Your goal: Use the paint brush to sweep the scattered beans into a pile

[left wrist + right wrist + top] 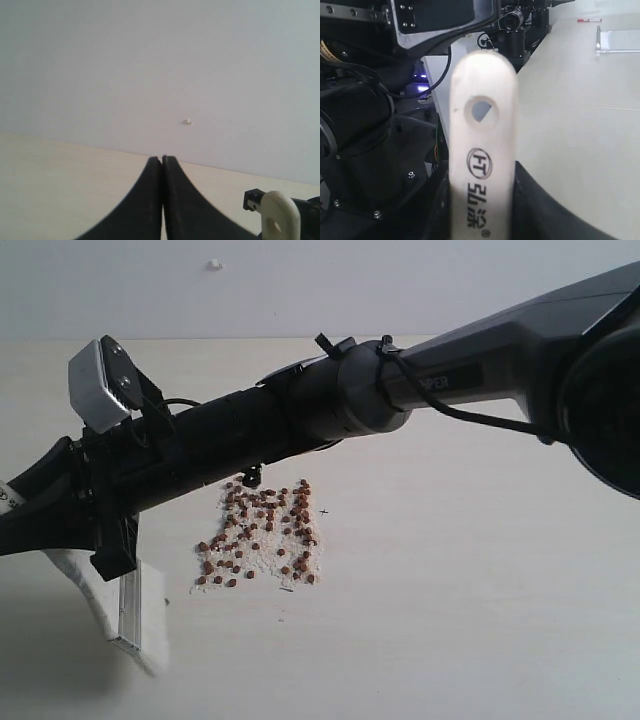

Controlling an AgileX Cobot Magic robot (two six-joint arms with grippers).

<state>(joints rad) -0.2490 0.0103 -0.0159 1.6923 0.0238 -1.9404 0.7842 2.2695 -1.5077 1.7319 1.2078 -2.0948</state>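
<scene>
Paint brush (482, 150) handle between gripping right fingers (542, 207); head partly behind arm (300, 420); left fingers (145, 200) together, empty

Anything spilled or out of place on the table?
Yes: beans and whitish crumbs lie spilled in a loose patch on the table, not gathered. The paint brush is beside the patch, left of it in the exterior view.

Pale wooden table (480, 620): the beans (262, 530) lie scattered on it, mixed w/ whitish crumbs (265, 562), approx. at centre.
</scene>
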